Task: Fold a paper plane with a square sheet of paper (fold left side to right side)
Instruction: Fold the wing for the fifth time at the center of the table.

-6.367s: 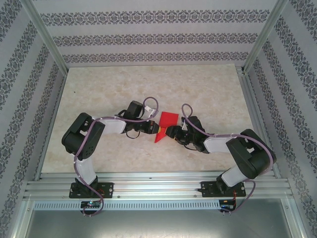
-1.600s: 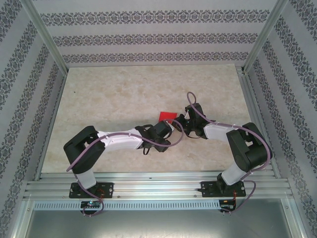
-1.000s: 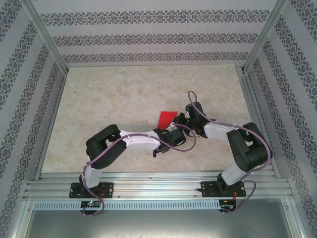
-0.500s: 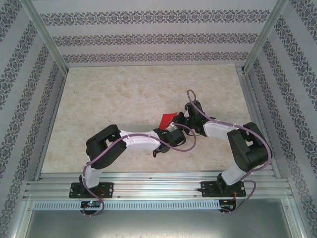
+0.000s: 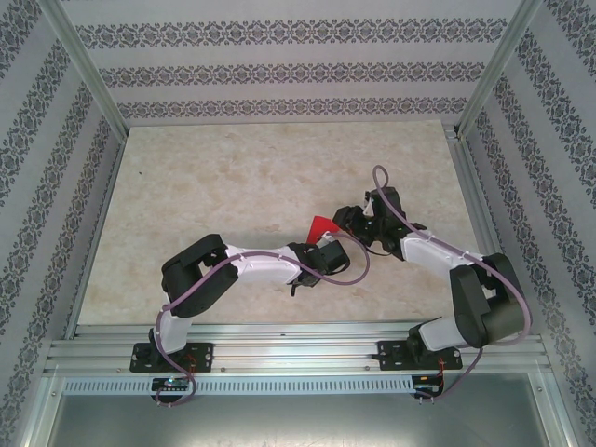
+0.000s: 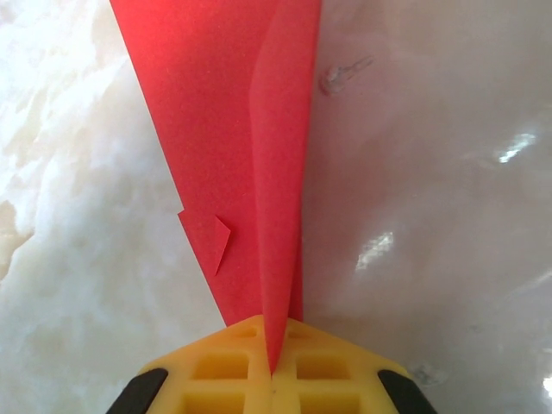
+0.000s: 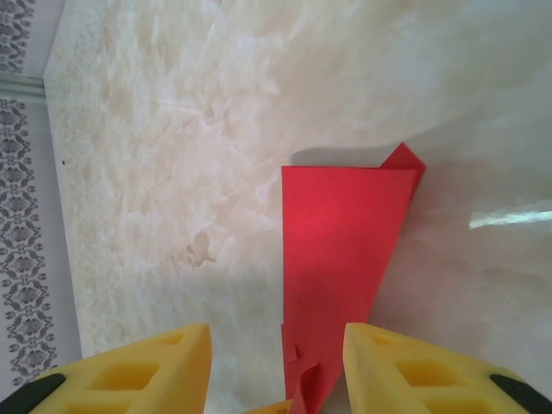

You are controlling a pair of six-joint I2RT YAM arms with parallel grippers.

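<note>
Paper (image 6: 216,129), thin, light and limp, easily torn or mis-creased, tapers into left gripper (image 6: 272,373), whose fingers pinch its tip; right gripper (image 7: 276,354) gapes wide astride that same end, best hold probably a free edge.

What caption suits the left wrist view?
Left gripper pinching the narrow tip of the folded red paper over the pale tabletop.

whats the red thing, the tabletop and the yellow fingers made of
Red sheet: thin matte paper, judging by its sharp creases and a lifted flap. Tabletop: glossy, marble-patterned in cream; glare spots show, but stone or laminate cannot be told. Left fingers: yellow, matte, with moulded square recesses, probably plastic or rubber.
</note>
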